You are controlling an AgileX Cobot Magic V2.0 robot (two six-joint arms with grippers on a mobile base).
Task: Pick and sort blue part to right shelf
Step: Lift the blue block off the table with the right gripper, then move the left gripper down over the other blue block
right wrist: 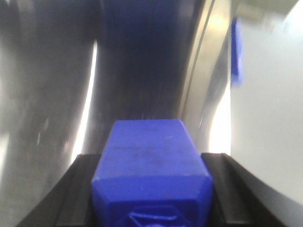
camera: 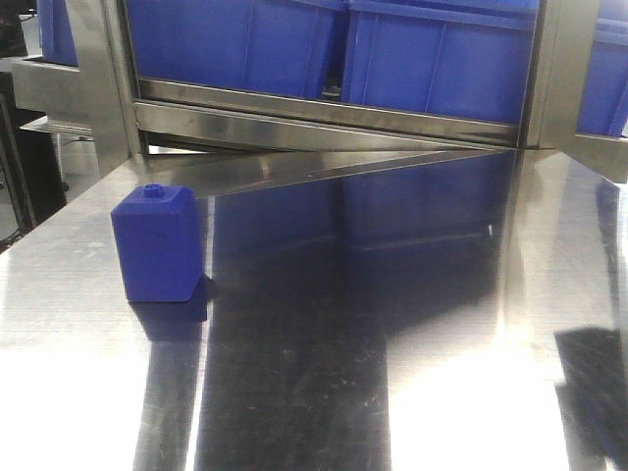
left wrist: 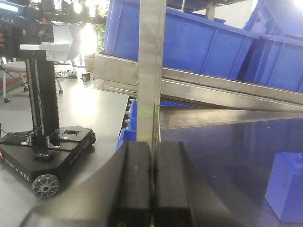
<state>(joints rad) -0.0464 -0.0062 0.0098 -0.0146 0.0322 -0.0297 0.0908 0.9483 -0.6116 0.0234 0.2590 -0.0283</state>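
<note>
The blue part (right wrist: pixel 147 142), a deep-blue block with sloped shoulders, fills the lower middle of the right wrist view. My right gripper (right wrist: pixel 149 158) is shut on it, with a black finger on each side, above the shiny steel table (right wrist: pixel 42 94). In the left wrist view my left gripper (left wrist: pixel 152 156) is shut with nothing between its pads, near the table's left edge. Neither gripper shows in the front view. A steel rack (camera: pixel 324 113) with blue bins stands behind the table; I cannot tell which part is the right shelf.
A squatter blue block with a small round stud (camera: pixel 157 245) stands on the table's left side, also seen as the block (left wrist: pixel 286 187) at the right of the left wrist view. Blue bins (camera: pixel 432 54) fill the rack. A steel post (left wrist: pixel 150 71) rises ahead of my left gripper. A black wheeled base (left wrist: pixel 45 151) stands on the floor to the left.
</note>
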